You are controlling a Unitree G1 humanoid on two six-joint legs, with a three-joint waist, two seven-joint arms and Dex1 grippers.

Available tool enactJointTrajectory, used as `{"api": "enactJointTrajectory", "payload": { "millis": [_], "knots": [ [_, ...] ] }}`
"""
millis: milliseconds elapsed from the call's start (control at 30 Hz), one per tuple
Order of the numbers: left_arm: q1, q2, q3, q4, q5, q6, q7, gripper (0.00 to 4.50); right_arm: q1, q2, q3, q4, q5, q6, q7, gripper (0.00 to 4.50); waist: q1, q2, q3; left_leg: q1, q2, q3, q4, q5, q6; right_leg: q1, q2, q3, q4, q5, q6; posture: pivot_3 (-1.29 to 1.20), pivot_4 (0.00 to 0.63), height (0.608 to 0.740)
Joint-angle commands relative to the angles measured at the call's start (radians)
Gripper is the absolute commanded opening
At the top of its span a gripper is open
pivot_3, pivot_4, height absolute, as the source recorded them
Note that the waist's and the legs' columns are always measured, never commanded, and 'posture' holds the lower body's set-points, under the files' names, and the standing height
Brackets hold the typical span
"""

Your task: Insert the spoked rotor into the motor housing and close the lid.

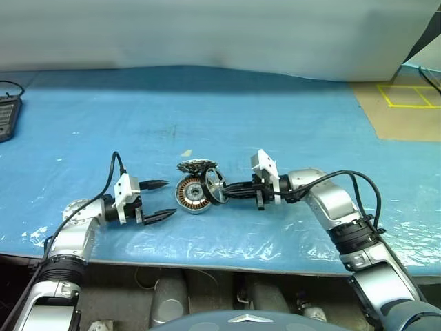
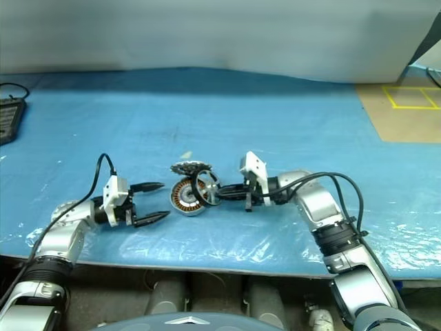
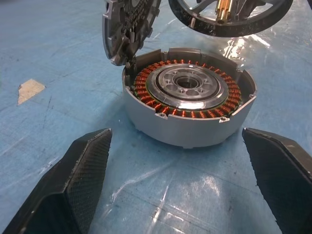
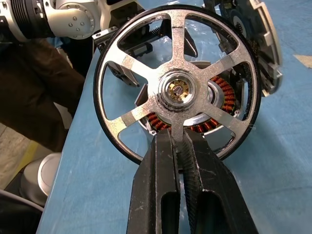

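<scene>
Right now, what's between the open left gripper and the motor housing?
Only bare blue table cover, seen in the left wrist view, between the left gripper and the motor housing.

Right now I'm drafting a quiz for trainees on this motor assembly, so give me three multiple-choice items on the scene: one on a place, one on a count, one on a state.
1. Where is the lid?
A. flat on the housing
B. propped against the motor housing rim
C. in the left gripper

2. How many spokes has the spoked rotor?
A. three
B. six
C. ten

3. What state is the right gripper in?
A. shut on a spoke of the rotor
B. open above the table
C. shut on the lid

Key: 1 B, it stands tilted at the housing's edge, windings uncovered. 2 B, six spokes run from hub to ring. 3 A, both fingers pinch the lowest spoke.
</scene>
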Motion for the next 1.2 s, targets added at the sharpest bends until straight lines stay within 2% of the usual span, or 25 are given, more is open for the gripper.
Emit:
{"api": "enactJointTrajectory", "payload": {
  "millis": [33,533,867,967,1133,1200],
  "knots": [
    [0.003,-0.007,0.004,-0.032,-0.007,-0.015,0.007,4.5,-0.036,0.036,0.006,-0.002,0.005,-0.012,-0.004,0.02,0.0,0.0,0.0,0.0,0.0,0.0,0.0,0.0,0.0,0.0,0.0,0.0,0.0,0.0,0.0,0.0,0.15,0.74],
    [0.02,-0.011,0.007,-0.039,0.002,-0.02,0.04,4.5,-0.098,0.109,0.028,0.145,-0.069,-0.067,-0.027,0.02,-0.001,0.0,0.0,0.0,0.0,0.0,0.0,0.0,0.0,0.0,0.0,0.0,0.0,0.0,0.0,0.0,0.15,0.74],
    [0.029,-0.006,0.008,-0.042,0.003,-0.023,0.051,4.5,-0.099,0.11,0.04,0.143,-0.082,-0.055,-0.009,0.02,-0.001,0.0,0.0,0.0,0.0,0.0,0.0,0.0,0.0,0.0,0.0,0.0,0.0,0.0,0.0,0.0,0.15,0.74],
    [0.027,-0.005,0.009,-0.039,0.004,-0.023,0.052,4.5,-0.098,0.105,0.043,0.138,-0.087,-0.053,-0.004,0.76,-0.001,0.0,0.0,0.0,0.0,0.0,0.0,0.0,0.0,0.0,0.0,0.0,0.0,0.0,0.0,0.0,0.15,0.74],
    [0.025,-0.003,0.009,-0.036,0.005,-0.022,0.05,4.5,-0.087,0.102,0.041,0.12,-0.09,-0.069,-0.003,2.42,-0.001,0.0,0.0,0.0,0.0,0.0,0.0,0.0,0.0,0.0,0.0,0.0,0.0,0.0,0.0,0.0,0.15,0.74],
    [0.023,-0.003,0.008,-0.034,0.006,-0.021,0.05,4.5,-0.084,0.101,0.037,0.112,-0.084,-0.067,0.003,2.42,-0.001,0.0,0.0,0.0,0.0,0.0,0.0,0.0,0.0,0.0,0.0,0.0,0.0,0.0,0.0,0.0,0.15,0.74]
  ]
}}
